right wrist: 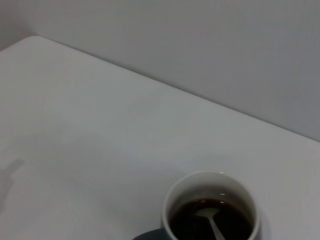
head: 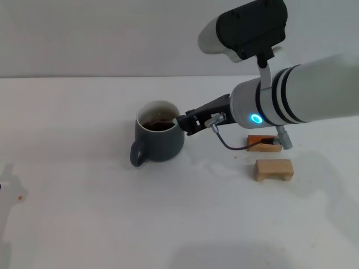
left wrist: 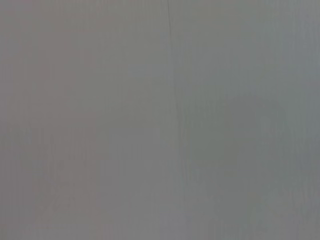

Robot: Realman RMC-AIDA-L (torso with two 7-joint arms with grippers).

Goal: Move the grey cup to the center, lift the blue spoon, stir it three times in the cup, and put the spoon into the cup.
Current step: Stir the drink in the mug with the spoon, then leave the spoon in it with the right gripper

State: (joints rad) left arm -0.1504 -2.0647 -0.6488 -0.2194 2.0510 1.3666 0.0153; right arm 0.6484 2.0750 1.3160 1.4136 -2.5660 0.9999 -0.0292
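**Spoon in the drink, gripper at the rim**

The grey cup stands near the middle of the white table, with its handle turned to the left and toward the robot. The right gripper is right at the rim of the cup, on the side away from the handle. Its jaws are nearly closed — they are dark and pressed close to the cup.

What could go wrong? The gripper is so close to the rim that a push sideways could shove the cup or tip it, and the drink would splash onto the table. If the gripper holds the spoon and pulls up fast, drops could fly out too. A dark cable hangs under the arm, near two small wooden blocks, and it might catch on them.

The cup is white inside and holds a dark brown drink, filled well below the rim. The right wrist view shows the metal bowl of the blue spoon lying in the drink — its handle is not in view.

The left gripper cannot be seen.
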